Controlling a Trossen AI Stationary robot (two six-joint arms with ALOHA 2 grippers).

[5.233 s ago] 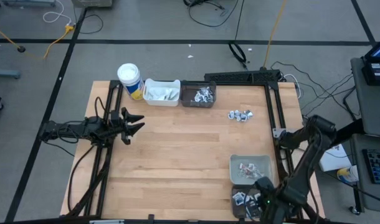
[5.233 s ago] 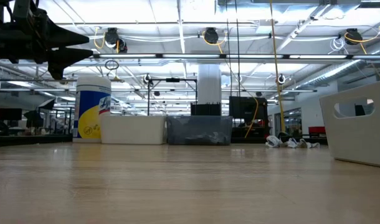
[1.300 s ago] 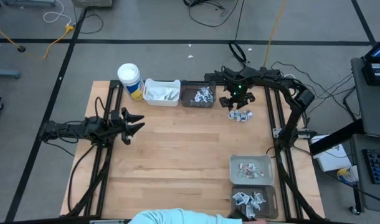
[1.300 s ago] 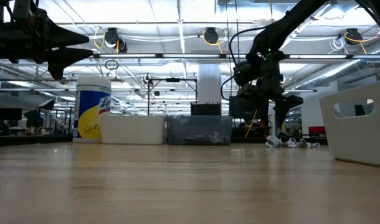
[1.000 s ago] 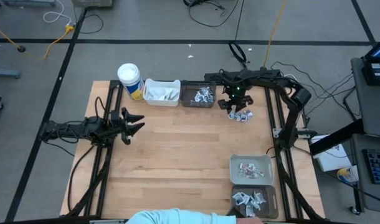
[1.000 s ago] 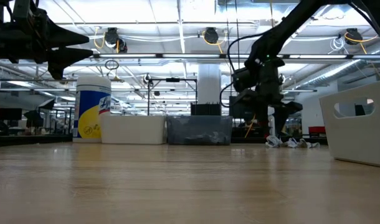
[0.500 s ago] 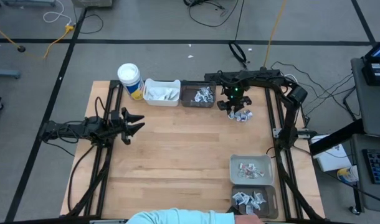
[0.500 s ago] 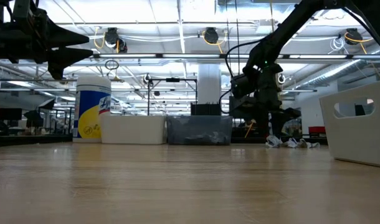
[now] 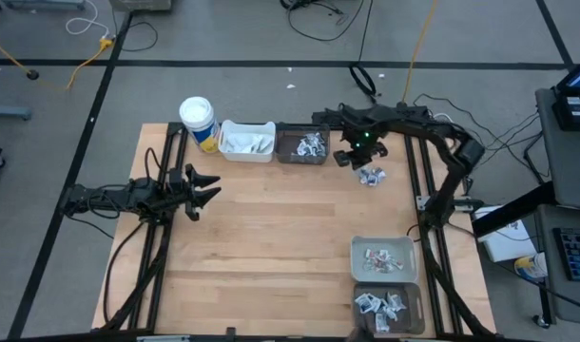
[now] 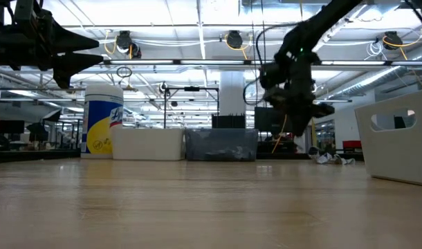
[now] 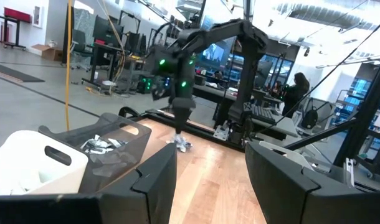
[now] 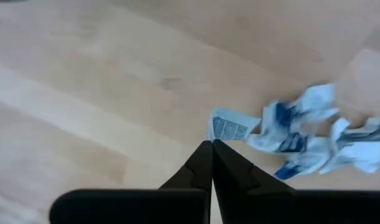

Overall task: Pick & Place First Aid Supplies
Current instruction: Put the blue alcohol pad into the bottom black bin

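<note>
right gripper (image 12: 211, 146): hanging above the table's far right area, fingers pressed together; a white-and-blue packet (image 12: 230, 127) is sitting right at the tips, can't tell if it's pinched.
loose packets (image 9: 371, 175): lying in a small cluster on the wooden table (image 9: 271, 237), just beside the right gripper.
left gripper (image 9: 203, 188): waiting over the table's left edge, fingers spread, nothing between them.
far bins: white bin (image 9: 246, 141) and dark bin (image 9: 303, 144) sitting side by side, both holding packets.
near bins: grey bin (image 9: 383, 256) and dark near bin (image 9: 387, 305) at the near right, both holding packets.
wipes canister: standing just left of the white bin.
</note>
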